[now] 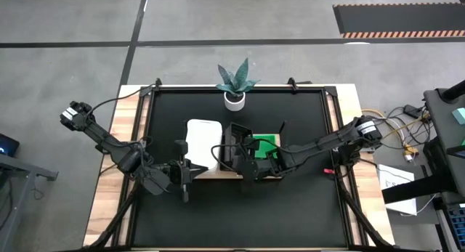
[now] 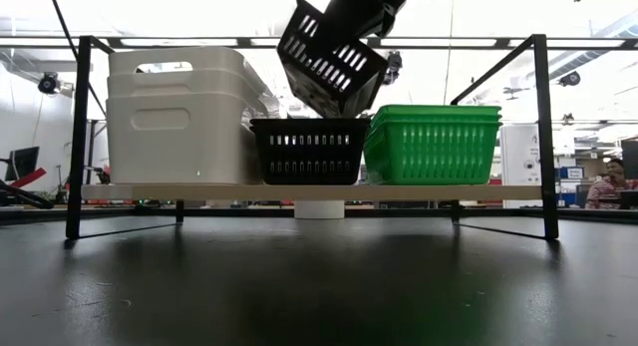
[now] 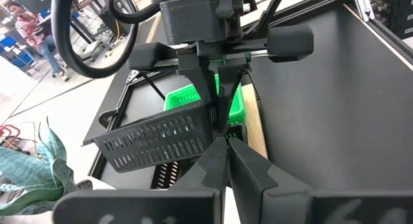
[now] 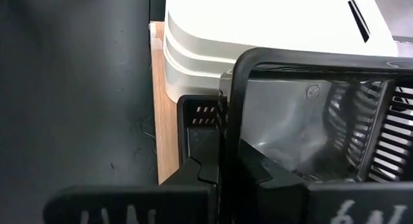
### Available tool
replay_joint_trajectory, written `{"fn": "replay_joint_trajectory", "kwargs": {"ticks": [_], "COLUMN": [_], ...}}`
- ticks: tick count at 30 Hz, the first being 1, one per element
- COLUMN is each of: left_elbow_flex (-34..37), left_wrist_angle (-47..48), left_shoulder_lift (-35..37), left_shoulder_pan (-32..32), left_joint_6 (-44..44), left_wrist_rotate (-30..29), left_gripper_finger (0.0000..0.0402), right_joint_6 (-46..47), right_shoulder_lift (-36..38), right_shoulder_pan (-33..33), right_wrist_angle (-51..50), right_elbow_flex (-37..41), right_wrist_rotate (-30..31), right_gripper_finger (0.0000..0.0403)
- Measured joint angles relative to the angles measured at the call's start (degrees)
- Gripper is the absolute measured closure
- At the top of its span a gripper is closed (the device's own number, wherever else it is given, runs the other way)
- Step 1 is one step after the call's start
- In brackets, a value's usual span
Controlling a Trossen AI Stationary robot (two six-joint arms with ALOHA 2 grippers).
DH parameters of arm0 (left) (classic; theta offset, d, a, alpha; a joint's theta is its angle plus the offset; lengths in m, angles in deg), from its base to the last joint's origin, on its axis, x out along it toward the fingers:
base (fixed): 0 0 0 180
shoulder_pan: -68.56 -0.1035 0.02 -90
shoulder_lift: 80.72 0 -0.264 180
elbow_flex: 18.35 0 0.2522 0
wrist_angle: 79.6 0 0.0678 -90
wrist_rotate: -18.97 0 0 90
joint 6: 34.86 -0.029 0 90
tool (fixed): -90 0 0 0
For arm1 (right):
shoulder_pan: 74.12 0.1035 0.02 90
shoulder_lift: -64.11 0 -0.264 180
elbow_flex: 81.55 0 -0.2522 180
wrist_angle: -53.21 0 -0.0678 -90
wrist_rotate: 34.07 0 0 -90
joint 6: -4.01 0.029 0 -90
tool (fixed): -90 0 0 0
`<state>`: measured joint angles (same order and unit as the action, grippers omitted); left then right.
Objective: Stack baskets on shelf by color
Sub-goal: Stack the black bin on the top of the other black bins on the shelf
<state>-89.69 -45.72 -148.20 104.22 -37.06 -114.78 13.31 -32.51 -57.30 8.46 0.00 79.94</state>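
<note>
Black slotted basket [image 2: 331,59] tilted above black one [image 2: 307,152] | right gripper [image 4: 226,161] clamps its rim | left gripper [image 3: 226,161] clenched empty

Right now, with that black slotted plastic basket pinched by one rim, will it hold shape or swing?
Black slotted plastic basket hangs tilted from the right gripper without sagging: probably stiff. Slotted walls suggest it's light. One-rim grip may let it pivot.

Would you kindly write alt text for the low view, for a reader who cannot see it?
A tilted black basket hangs from the right gripper above another black basket standing on the wooden shelf. That basket sits between stacked white baskets on the picture's left and stacked green baskets on its right.
</note>
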Motion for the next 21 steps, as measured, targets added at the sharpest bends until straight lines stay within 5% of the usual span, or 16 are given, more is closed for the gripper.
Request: {"fn": "replay_joint_trajectory", "kwargs": {"ticks": [21], "left_elbow_flex": [0.04], "left_wrist_angle": [0.04], "left_shoulder_lift": [0.0], "left_shoulder_pan": [0.0], "left_joint_6": [0.02], "left_wrist_rotate": [0.0], "left_gripper_finger": [0.0401], "right_joint_6": [-0.37], "right_shoulder_lift": [-1.69], "right_shoulder_pan": [-0.61], "right_wrist_angle": [0.07], "right_elbow_flex": [0.84], "right_wrist_rotate": [0.02], "right_gripper_finger": [0.0394]}}
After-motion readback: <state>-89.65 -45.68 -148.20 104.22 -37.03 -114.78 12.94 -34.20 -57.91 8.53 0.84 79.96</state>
